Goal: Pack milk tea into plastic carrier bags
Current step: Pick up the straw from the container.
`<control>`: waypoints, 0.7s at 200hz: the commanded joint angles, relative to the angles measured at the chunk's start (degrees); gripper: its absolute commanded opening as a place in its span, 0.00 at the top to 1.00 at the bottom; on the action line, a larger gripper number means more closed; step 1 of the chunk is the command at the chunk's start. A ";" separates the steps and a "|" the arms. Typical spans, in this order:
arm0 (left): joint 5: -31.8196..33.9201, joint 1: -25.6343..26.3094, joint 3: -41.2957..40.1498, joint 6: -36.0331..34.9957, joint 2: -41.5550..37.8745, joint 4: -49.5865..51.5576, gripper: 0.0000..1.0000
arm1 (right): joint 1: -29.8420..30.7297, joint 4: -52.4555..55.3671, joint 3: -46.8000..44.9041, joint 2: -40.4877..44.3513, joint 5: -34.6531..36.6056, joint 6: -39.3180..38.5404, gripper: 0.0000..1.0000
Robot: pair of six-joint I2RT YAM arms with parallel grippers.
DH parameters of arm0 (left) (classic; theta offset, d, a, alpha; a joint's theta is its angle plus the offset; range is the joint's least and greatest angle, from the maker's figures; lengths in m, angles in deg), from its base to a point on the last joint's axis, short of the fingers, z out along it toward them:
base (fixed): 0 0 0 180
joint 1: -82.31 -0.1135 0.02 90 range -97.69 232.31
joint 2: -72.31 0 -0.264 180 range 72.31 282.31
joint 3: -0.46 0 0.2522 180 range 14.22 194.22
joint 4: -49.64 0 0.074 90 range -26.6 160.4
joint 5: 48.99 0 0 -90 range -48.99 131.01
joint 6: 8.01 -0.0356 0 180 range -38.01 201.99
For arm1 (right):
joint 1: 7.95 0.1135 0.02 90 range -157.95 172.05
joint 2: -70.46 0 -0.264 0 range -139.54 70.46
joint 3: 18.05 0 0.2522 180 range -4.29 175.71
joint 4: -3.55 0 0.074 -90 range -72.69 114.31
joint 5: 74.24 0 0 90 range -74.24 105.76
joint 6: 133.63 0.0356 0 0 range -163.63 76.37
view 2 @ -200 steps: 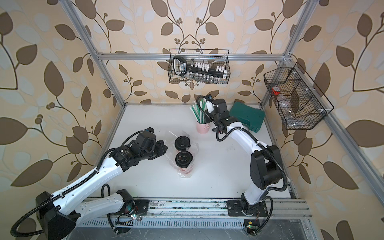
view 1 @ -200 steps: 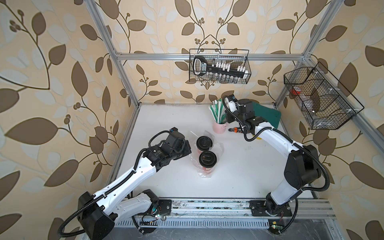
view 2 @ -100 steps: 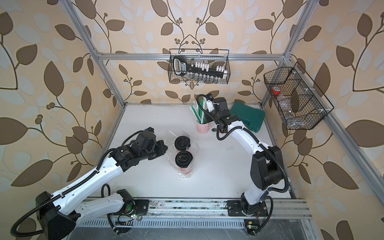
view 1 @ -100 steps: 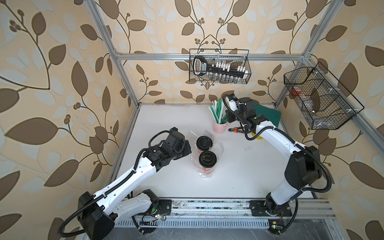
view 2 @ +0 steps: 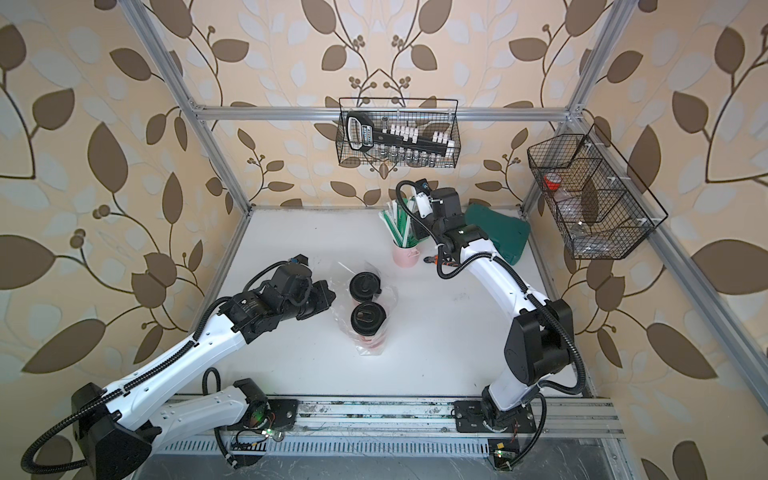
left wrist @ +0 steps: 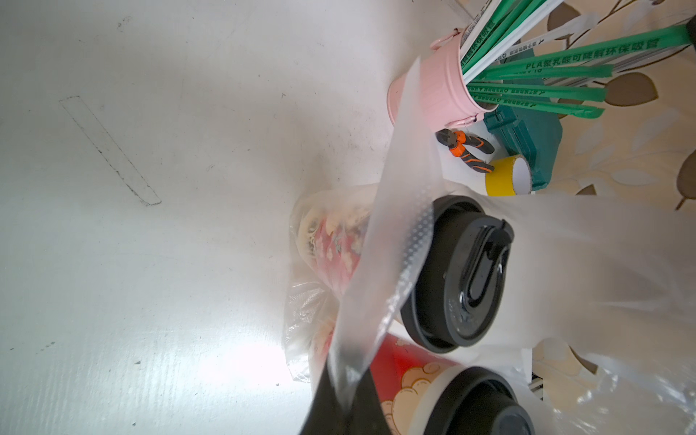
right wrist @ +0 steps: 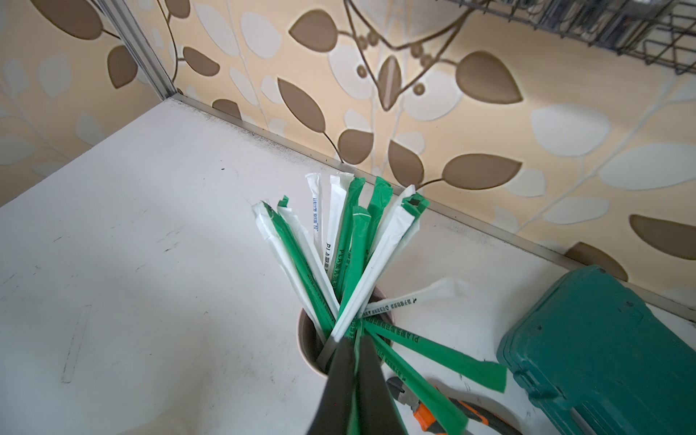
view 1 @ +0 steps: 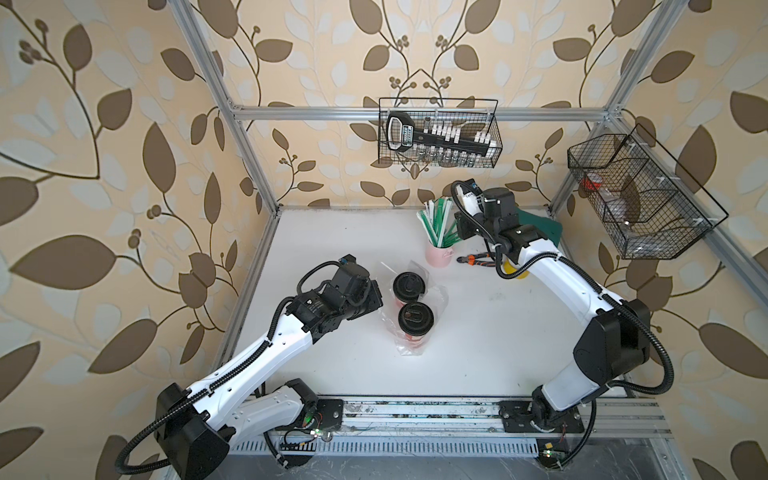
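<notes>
Left claw (left wrist: 341, 388): clamped shut on a translucent strip of the plastic carrier bag (view 1: 411, 347), up by its mouth, just left of the far cup (view 1: 409, 285) and near cup (view 1: 416, 318) of milk tea. Right claw (right wrist: 354, 342): also closed, tips at the upper ends of the straws (right wrist: 348, 226), well above the rim of the pink cup (view 1: 439, 254), far and right of centre on the table (view 1: 332, 241); seems to nip one green straw (right wrist: 354, 399), though hard to tell for certain which wrapper sits between the tips. Both cups: upright, black lids on, just beside each other around mid-table, a little left of centre; look to be standing inside the bag already, crinkled film gathered round bases and sides. Right of the pink cup: orange-handled pliers (view 1: 476, 259), then a green case (view 1: 544, 226) toward the far right corner, well apart from the bag. Step in hand, by the look of it: cups bagged, bag mouth held by one side, a straw picked to go in with them. Next move calls for drawing that straw straight up out of the bundle, slowly enough not to drag neighbours out or tip the pink cup, then carrying it left and nearer, over the lids, and lowering it into the mouth beside a cup. Calls too for a raised, taut bag edge on the left, since thin film sags shut easily; otherwise likely to land the straw on a lid or outside the bag.
</notes>
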 commanded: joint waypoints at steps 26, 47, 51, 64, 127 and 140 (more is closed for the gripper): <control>-0.15 -0.49 0.66 0.69 -0.40 -1.57 1.00 | -0.33 3.97 4.15 4.75 -0.08 -1.23 0.99; -0.25 -0.46 0.58 0.71 -0.48 -1.73 1.00 | -0.26 5.10 5.06 6.10 -1.09 -1.20 1.00; -0.25 -0.48 0.57 0.79 -0.48 -1.74 1.00 | -0.26 5.53 5.38 6.28 -1.26 -1.21 1.00; -0.42 -0.44 0.57 0.80 -0.49 -1.87 1.00 | -0.29 7.35 6.41 6.87 -1.23 -1.38 1.00; -0.88 -0.58 0.75 1.31 -0.51 -2.54 1.00 | 0.80 12.22 8.19 18.59 -12.74 6.12 1.00; -1.28 -0.57 0.91 1.42 -0.57 -2.79 1.00 | 2.81 11.16 6.84 21.78 -13.04 7.73 1.00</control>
